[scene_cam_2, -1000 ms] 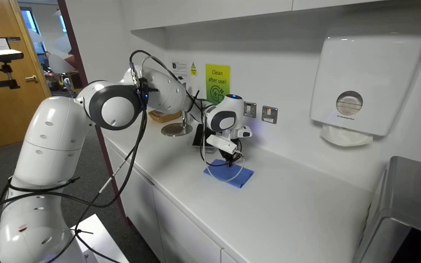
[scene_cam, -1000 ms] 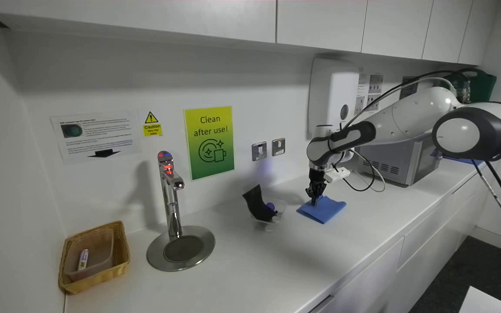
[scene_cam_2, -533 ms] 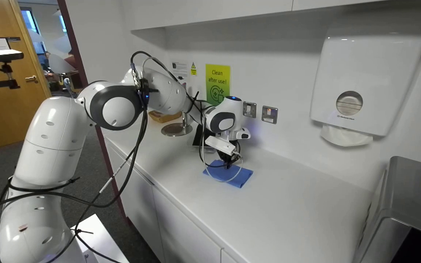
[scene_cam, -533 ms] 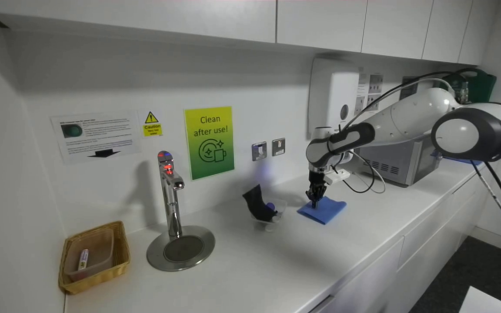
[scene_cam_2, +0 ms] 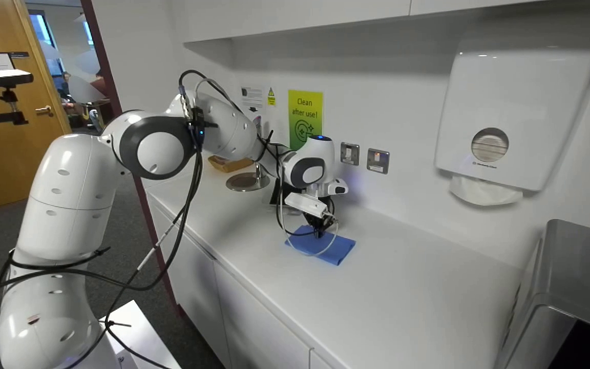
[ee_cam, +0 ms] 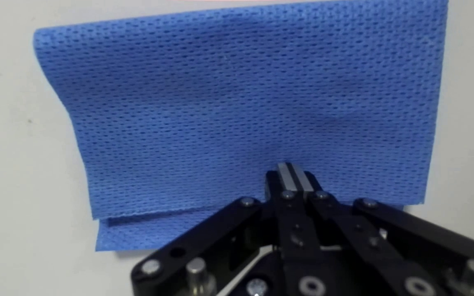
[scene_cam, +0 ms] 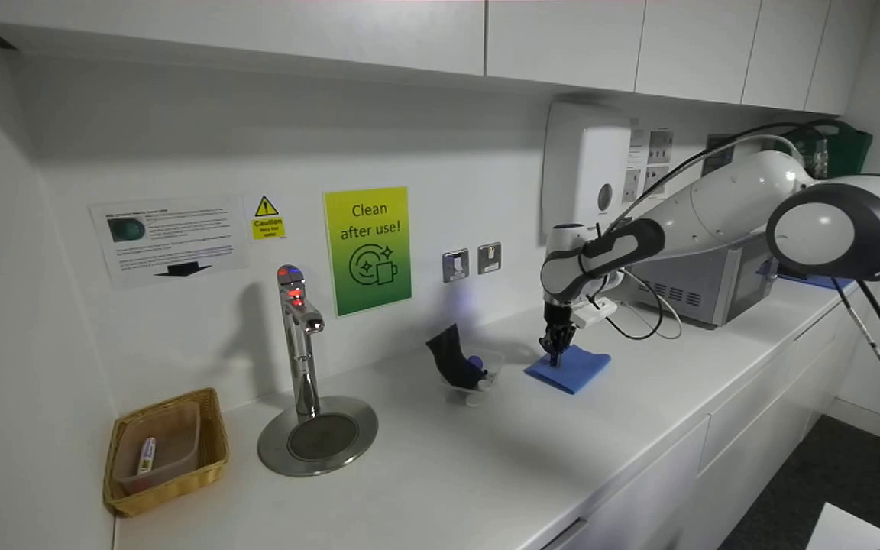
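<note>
Plainly folded, the blue cloth (ee_cam: pixel 220 115) lies on the counter (scene_cam: pixel 440 466), a strip of its lower layer showing between 7 and 8 o'clock in the wrist view. The gripper (ee_cam: pixel 291 170) juts into that view from 6 o'clock and meets the cloth at about 5 o'clock from its middle. It is clenched, its two halves side by side with a thin dark line between; whether the tips press into the cloth I cannot tell. With the cloth as the dial's centre in an exterior view, a clear tub (scene_cam: pixel 495 360) sits near it at 9 o'clock, a black item (scene_cam: pixel 453 359) leaning out. Farther out at 9 stands the tap (scene_cam: pixel 302 359); past that, between 8 and 9, a basket (scene_cam: pixel 173 491) holds a box (scene_cam: pixel 176 428). At 2 is the microwave (scene_cam: pixel 684 286), partly behind the arm (scene_cam: pixel 738 195). Higher up, the dispenser (scene_cam: pixel 566 160) hangs at 12 and the sign (scene_cam: pixel 367 252) at 10.
</note>
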